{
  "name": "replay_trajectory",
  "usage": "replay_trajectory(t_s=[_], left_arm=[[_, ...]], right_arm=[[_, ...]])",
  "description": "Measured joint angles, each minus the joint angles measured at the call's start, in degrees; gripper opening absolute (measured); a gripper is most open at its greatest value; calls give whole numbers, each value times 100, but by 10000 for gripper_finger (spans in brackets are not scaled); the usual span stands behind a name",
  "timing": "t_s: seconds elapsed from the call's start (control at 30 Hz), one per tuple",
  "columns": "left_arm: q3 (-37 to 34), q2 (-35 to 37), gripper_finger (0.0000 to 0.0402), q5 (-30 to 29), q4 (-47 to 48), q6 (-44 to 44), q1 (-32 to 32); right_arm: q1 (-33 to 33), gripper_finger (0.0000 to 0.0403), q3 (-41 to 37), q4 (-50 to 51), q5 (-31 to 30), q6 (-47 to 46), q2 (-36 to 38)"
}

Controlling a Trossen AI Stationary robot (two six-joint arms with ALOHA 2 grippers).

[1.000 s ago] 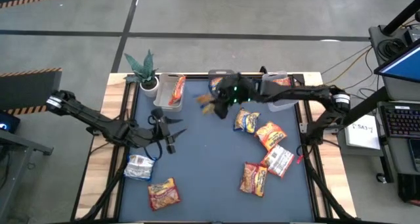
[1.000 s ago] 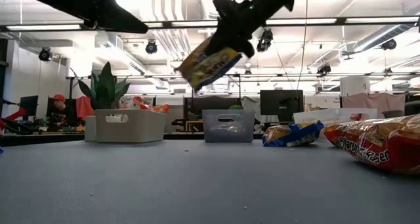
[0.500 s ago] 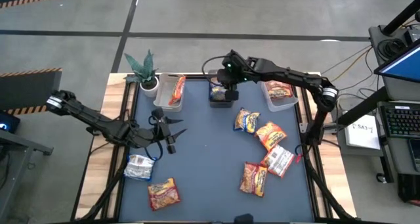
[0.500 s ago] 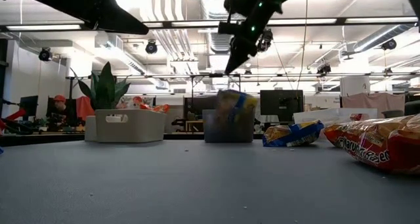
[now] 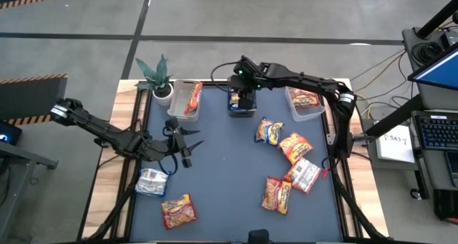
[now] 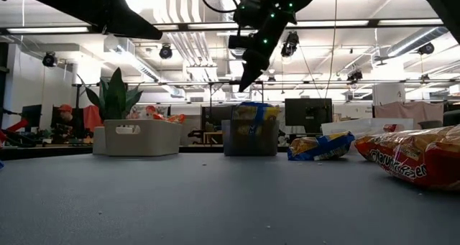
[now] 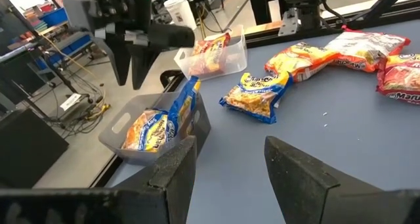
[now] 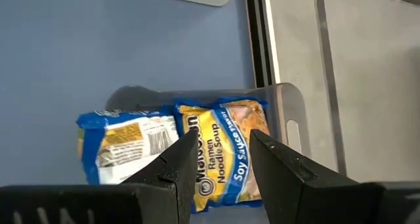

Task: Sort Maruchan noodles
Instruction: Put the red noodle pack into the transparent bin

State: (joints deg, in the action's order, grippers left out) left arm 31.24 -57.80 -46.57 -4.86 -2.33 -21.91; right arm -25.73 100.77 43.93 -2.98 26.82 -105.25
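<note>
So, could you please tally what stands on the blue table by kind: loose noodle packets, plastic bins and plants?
Flat plastic ramen packets lying loose, outside any bin: 6
Clear rectangular plastic bins along the far edge: 3
Green potted plant in a white pot: 1
Total: 10

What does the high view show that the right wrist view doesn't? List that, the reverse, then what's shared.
High only: the open left tool, a plant, loose packets and two side bins.
Right wrist only: the "Soy Sauce Flavor" print on one packet.
Both: the middle bin holding blue-yellow packets, with the open right tool above it.
</note>
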Motion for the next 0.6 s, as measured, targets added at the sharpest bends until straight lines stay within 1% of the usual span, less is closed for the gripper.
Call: replay_trajectory(t_s=[0.1, 0.27, 0.37, 0.47, 0.6], left_arm=[[0, -3, 165, 2, 58, 101, 0], [-2, -9, 165, 21, 288, 409, 0], [-2, -11, 165, 61, 395, 702, 0], [-2, -11, 165, 256, 475, 1158, 0], [-2, -69, 164, 526, 617, 2054, -2]], right_arm=[[61, 128, 0, 37, 61, -212, 205], [246, 128, -69, 27, 650, -651, 569], [464, 128, -206, 34, 754, -799, 706], [729, 128, -489, -40, 762, -793, 884], [1074, 128, -1069, -297, 761, -943, 1167]])
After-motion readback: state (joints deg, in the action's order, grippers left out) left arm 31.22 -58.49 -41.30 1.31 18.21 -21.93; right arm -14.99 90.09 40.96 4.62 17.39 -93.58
